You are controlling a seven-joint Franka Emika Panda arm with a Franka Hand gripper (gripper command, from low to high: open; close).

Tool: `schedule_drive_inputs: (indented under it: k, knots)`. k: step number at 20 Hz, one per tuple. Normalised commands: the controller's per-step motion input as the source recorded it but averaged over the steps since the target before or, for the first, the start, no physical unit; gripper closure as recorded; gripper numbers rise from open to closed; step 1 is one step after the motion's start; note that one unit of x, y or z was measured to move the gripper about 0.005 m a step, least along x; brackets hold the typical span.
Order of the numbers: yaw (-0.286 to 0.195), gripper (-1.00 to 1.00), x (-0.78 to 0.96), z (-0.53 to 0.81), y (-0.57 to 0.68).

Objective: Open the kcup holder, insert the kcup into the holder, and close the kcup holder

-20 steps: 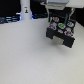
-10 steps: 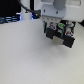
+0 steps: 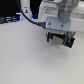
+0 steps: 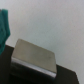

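The kcup holder (image 3: 62, 39) is a black boxy block with pale marks on its front, at the exterior view's right of centre. The white arm hangs right over it. My gripper (image 3: 56, 33) comes down onto the block's top and blurs into it, so its jaws cannot be made out. In the wrist view a black body (image 4: 12, 75) carries a flat grey shiny plate (image 4: 34, 59) seen from close up. A teal shape (image 4: 4, 26), cut off at the picture's edge, is one of my gripper's finger pads.
A white table (image 3: 30, 62) fills most of the exterior view. A black cable (image 3: 31, 20) loops from the arm toward dark equipment with blue parts (image 3: 10, 19) at the back on the exterior view's left.
The arm's white body has shifted slightly above the black block. The block itself stays in place.
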Motion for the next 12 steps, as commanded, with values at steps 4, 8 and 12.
schedule_drive_inputs:
  k: [4,8,12]
  knots:
    - [0.216,-1.00,-0.11,-0.14,0.28]
    - [0.178,-1.00,-0.20,-0.02,0.38]
    - [0.140,-1.00,-0.22,0.04,0.49]
